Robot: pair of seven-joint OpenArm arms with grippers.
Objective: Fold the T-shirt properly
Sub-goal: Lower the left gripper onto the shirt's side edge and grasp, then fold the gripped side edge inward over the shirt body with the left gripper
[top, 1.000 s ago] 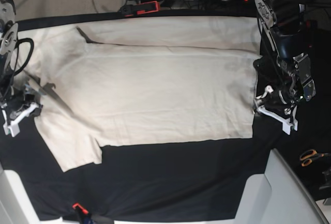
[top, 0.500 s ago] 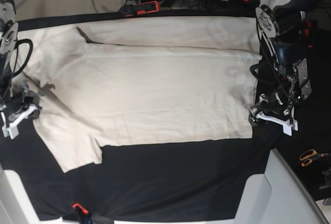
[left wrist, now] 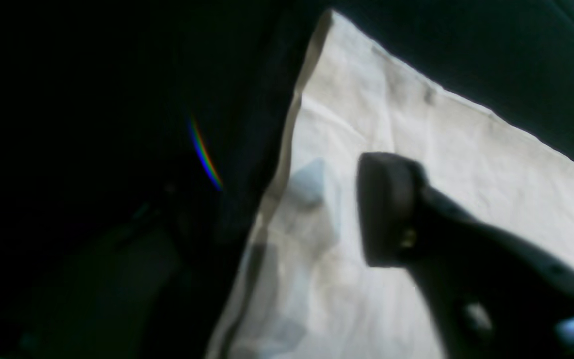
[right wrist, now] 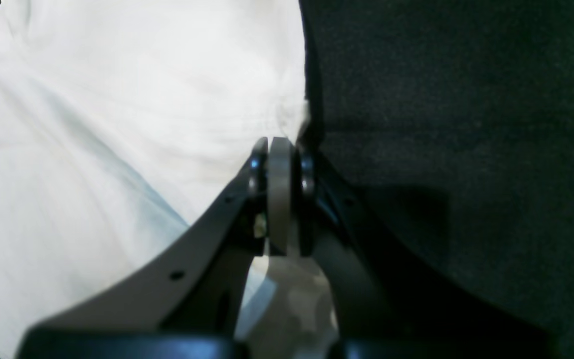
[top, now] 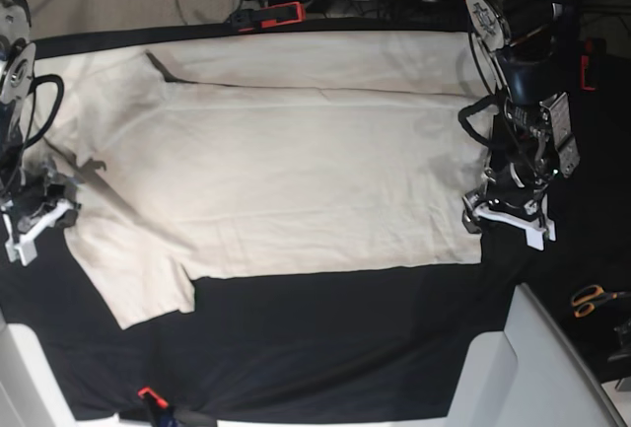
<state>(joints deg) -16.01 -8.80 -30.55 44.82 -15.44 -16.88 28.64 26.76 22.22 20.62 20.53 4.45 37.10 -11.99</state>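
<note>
The cream T-shirt (top: 296, 171) lies spread flat on the black tablecloth (top: 345, 338), hem to the right and one sleeve at the lower left. My left gripper (top: 501, 212) is at the hem's lower right corner. In the left wrist view one dark finger (left wrist: 386, 209) hovers over the cloth (left wrist: 416, 124) near its edge, and the jaws stand apart. My right gripper (top: 35, 215) is at the shirt's left edge. In the right wrist view it (right wrist: 279, 164) is shut, with a strip of the shirt's (right wrist: 117, 99) edge pinched between the pads.
Orange-handled scissors (top: 592, 299) lie at the right edge. A red and black clamp (top: 268, 16) holds the cloth at the back, and another (top: 153, 399) at the front. Pale grey panels (top: 532, 368) stand at the front corners. Cables lie behind the table.
My left gripper has moved left and a little down, from beside the hem to its lower right corner. My right gripper has stayed at the shirt's left edge.
</note>
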